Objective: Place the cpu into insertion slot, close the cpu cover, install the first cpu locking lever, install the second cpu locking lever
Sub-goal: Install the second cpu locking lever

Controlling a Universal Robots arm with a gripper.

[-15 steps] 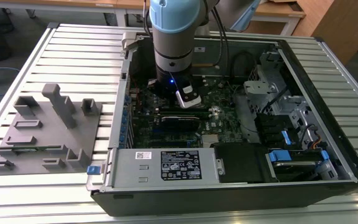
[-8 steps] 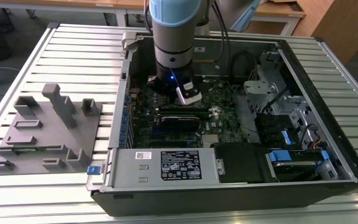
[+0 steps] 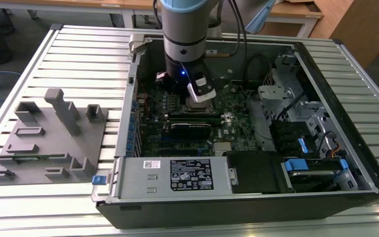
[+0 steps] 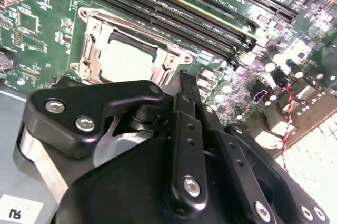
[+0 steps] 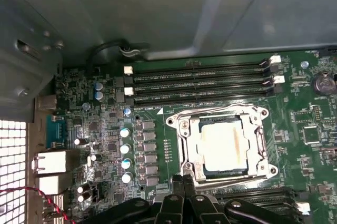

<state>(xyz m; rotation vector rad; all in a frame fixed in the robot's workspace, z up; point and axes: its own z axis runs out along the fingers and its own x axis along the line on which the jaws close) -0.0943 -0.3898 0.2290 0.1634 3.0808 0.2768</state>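
The gripper [image 5: 184,182], fingers together and empty, hovers beside the seated cpu [image 5: 225,147], a light, rigid, fragile chip best handled by its edges.

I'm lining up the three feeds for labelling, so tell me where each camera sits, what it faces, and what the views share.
Exterior view: off the arm, raised, looking down into the open computer case on a slatted table; the arm descends to the motherboard.
First wrist view: on the arm, looking at the cpu in its socket under the closed cpu cover; the gripper shows by the socket.
Second wrist view: on the arm, lower and oblique, looking past the gripper.
Both wrist views share the cpu and the memory slots.
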